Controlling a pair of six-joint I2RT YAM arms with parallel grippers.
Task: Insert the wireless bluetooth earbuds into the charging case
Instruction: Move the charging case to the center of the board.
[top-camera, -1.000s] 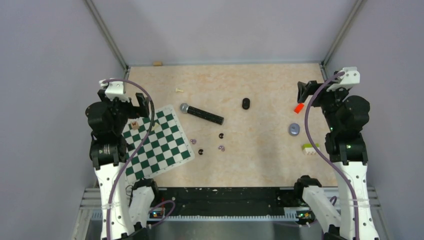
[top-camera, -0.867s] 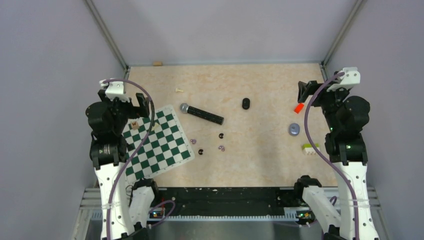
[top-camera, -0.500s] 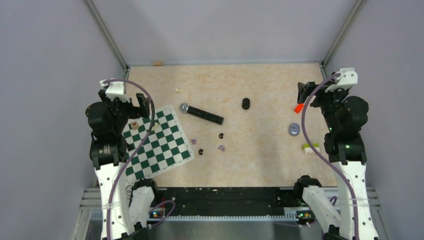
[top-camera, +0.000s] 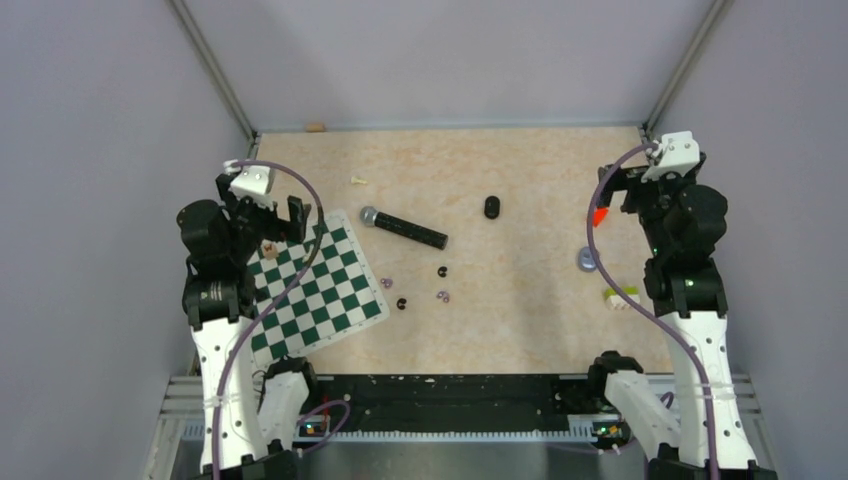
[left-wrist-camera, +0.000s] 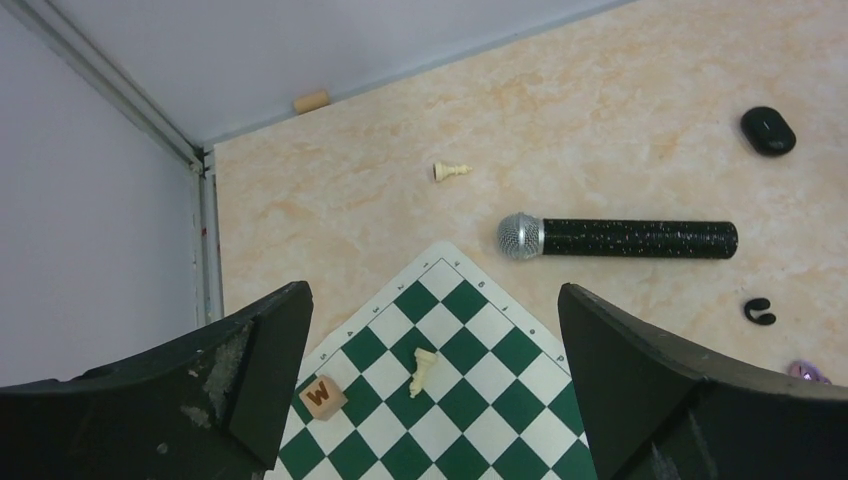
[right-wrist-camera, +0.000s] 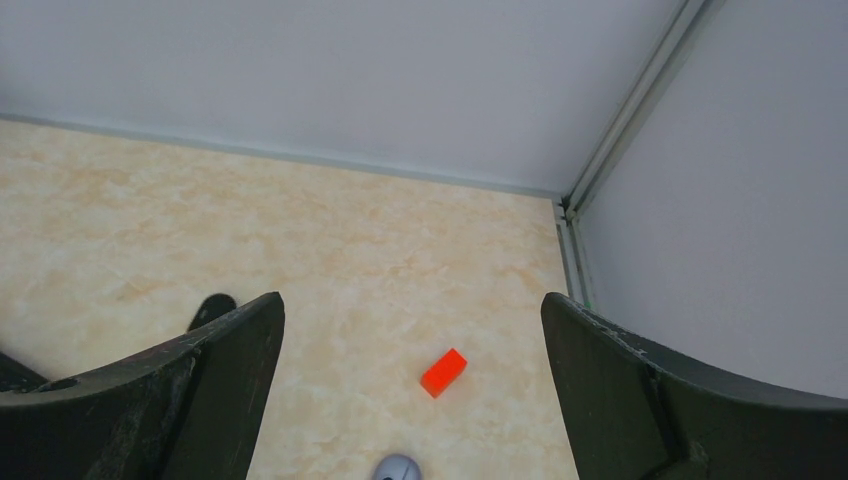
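Observation:
Four tiny earbuds lie mid-table: a pale purple one (top-camera: 387, 283), a black one (top-camera: 402, 303), a black one (top-camera: 442, 271) and a pale purple one (top-camera: 443, 296). A black oval charging case (top-camera: 491, 207) lies farther back; a grey-lilac case (top-camera: 585, 260) lies to the right, partly under my right arm. My left gripper (top-camera: 279, 221) is open and empty above the chessboard's far corner (left-wrist-camera: 432, 296). My right gripper (top-camera: 606, 192) is open and empty above the red block (right-wrist-camera: 412, 300). The left wrist view shows the black case (left-wrist-camera: 768, 130), one black bud (left-wrist-camera: 759, 311) and a purple bud (left-wrist-camera: 808, 372).
A black microphone (top-camera: 405, 229) lies behind the buds. The green chessboard (top-camera: 318, 290) holds a cream chess piece (left-wrist-camera: 424, 371) and a wooden W cube (left-wrist-camera: 322, 394). Another cream piece (top-camera: 357, 180), a cork (top-camera: 315, 127), a red block (right-wrist-camera: 443, 372) and a yellow-green brick (top-camera: 620, 297) lie around.
Both arms have shifted. My left gripper has moved a little right over the board. My right gripper has turned a little and now partly covers the grey-lilac case. No object has moved.

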